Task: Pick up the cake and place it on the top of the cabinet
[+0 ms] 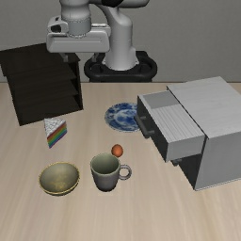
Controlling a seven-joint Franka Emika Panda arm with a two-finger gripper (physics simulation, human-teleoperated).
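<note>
A: Where was the cake [55, 133]?
B: On the bench [141, 212], near its left edge in the exterior view, just in front of the cabinet [42, 85].
A: And the gripper [70, 52]?
B: High over the cabinet. The cake lay below it, toward the bench's front edge. Wide or narrow, I couldn't tell.

The exterior view looks down steeply over the table [28, 155] toward the arm [119, 42].

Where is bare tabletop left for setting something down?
Free: wood between the rainbow cake slice and the blue patterned plate; between the grey mug and the grey drawer cabinet. Crowded: around the olive bowl, mug, small orange ball.
</note>
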